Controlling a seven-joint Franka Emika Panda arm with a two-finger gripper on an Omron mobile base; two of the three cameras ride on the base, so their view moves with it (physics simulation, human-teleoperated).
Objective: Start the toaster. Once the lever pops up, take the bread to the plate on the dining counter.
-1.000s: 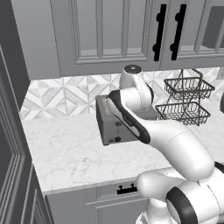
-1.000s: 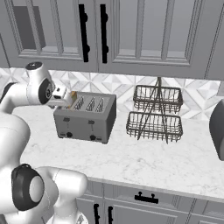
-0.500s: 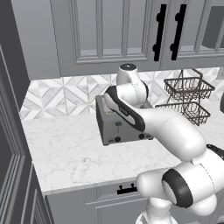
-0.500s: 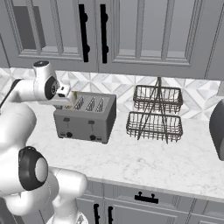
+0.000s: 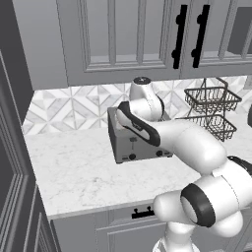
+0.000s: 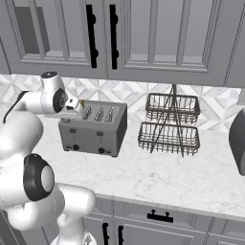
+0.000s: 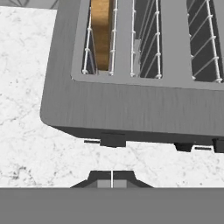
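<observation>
I am finding no brand, label or readable writing anywhere on what I am looking at. The toaster (image 6: pixel 93 128) is a boxy grey brushed-metal unit with four slots, sitting on a white marble-look counter (image 5: pixel 74 172) against the patterned backsplash, under grey cabinets (image 6: pixel 143 38) with black handles. Its front is carrying two dark slider levers and small black knobs along the lower edge. In the hand view I am looking down on its top, with wire guides lining each slot, and the bread (image 7: pixel 101 33) is standing on edge inside the slot at the far left of that view, golden-brown, its top near the rim. One dark lever (image 7: pixel 113 140) is jutting from the front just above my gripper (image 7: pixel 112 178), whose fingertips are pressed together with nothing between them. A two-tier wire basket rack (image 6: pixel 170 123) is standing just beside the toaster.
</observation>
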